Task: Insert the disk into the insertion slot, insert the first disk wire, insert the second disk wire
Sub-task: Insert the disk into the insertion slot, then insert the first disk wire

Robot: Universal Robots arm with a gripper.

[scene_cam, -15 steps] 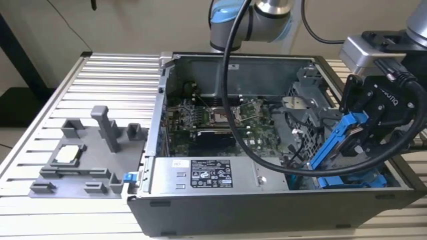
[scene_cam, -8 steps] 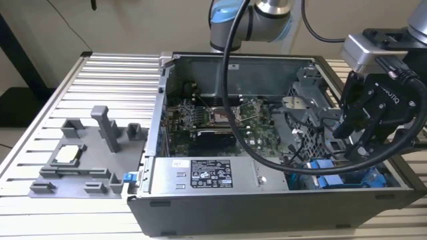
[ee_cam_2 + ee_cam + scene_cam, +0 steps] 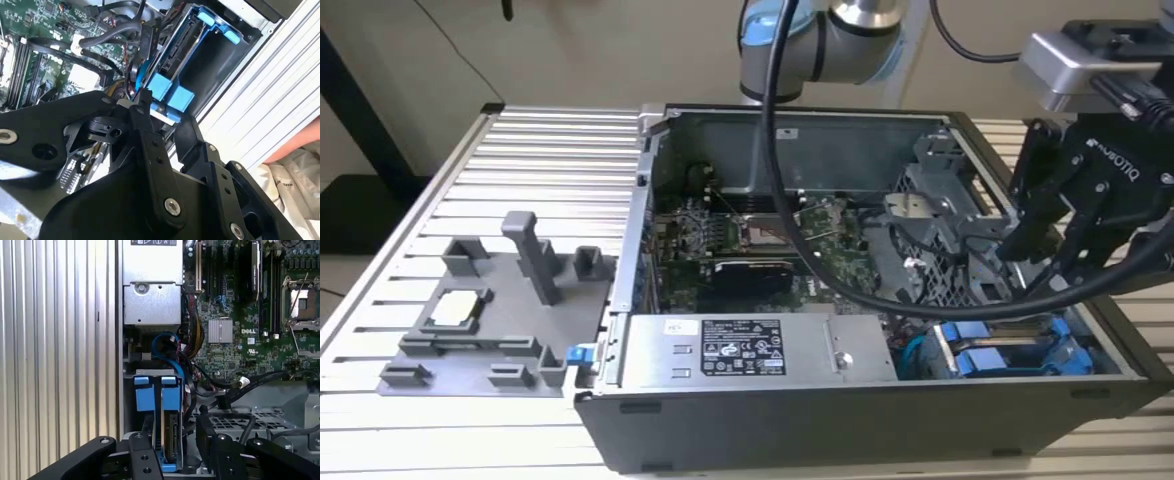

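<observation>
Foremost, in both wrist views, the black jaws stand spread and pinch nothing; the disk (image 3: 168, 432) shows through the gap between them. The disk stands on edge in its blue carrier inside the insertion slot (image 3: 212, 67) at a corner of the computer case (image 3: 854, 425), two blue clip tabs (image 3: 146, 397) at its exposed end. In the exterior view the jaws hang at 3 o'clock, above the perforated drive cage (image 3: 927, 265), with the disk (image 3: 1007, 358) just below them at 4 o'clock. A coiled blue wire (image 3: 164, 347) lies between the disk and the grey power-supply box (image 3: 734, 348), which sits at 6 o'clock. Whether any wire is plugged into the disk cannot be told. The motherboard (image 3: 754, 235) with its processor socket (image 3: 301, 295) occupies the centre. At 9 o'clock a grey fixture (image 3: 494, 320) rests on the ribbed tabletop (image 3: 534, 160).
</observation>
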